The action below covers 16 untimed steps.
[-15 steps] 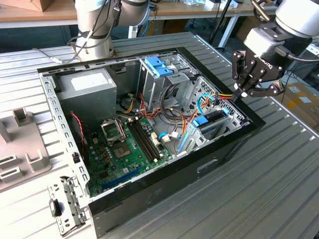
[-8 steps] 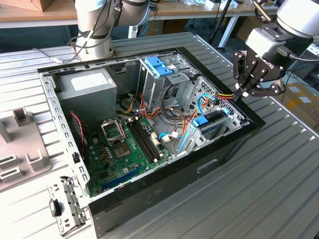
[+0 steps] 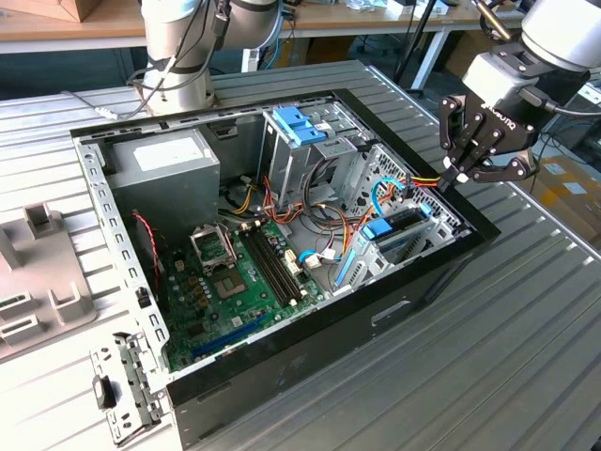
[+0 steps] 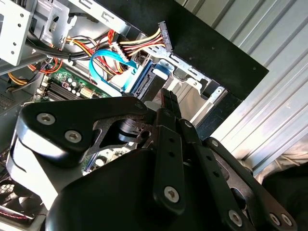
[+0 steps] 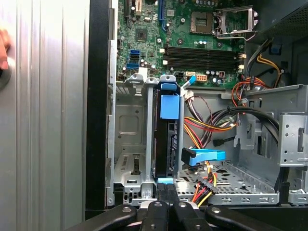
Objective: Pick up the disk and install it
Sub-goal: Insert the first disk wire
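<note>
Right now you are over an open computer case lying on a ribbed metal surface. At the case's end on the exterior view's right is a grey drive cage. The disk stands on edge in one of its slots, its blue rail showing, with an empty slot beside it.

The likely trouble is loose wiring. A bundle of yellow, red and black cables and a flat blue cable hang just beside the disk. A push from your arm could snag or pinch them. It could also jam the disk crooked if the rail is not fully home, and that cannot be judged from these views.

Your end effector has its fingers pressed together with nothing between them. It sits in line with the disk's outer end, and the exterior view shows it raised above the case rim, apart from the disk.
</note>
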{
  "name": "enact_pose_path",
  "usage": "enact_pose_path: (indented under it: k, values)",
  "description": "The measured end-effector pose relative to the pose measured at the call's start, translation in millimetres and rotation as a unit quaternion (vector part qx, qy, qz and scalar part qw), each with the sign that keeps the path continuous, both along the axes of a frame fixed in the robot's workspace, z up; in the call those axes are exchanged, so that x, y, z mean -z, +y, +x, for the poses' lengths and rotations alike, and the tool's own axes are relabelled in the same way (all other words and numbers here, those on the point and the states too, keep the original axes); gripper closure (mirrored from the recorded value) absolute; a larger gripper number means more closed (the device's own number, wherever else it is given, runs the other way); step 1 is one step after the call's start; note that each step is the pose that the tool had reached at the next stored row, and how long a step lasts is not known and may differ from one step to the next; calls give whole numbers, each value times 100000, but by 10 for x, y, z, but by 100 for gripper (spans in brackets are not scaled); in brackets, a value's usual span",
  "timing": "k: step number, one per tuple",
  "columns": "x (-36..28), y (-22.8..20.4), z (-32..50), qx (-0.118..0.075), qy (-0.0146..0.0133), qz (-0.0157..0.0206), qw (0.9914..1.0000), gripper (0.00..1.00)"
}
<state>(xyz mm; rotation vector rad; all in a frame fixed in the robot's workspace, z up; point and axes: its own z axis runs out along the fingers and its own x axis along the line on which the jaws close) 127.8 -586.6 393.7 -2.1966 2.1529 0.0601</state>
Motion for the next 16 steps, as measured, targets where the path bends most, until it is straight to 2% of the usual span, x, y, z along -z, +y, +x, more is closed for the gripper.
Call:
enact_pose_path:
  k: [5,12,16]
  values:
    - [0,0,0,-552,0,0,99998,89]
    - [0,0,0,-3172,0,1,99950,89]
    - [0,0,0,-6217,0,3,99807,89]
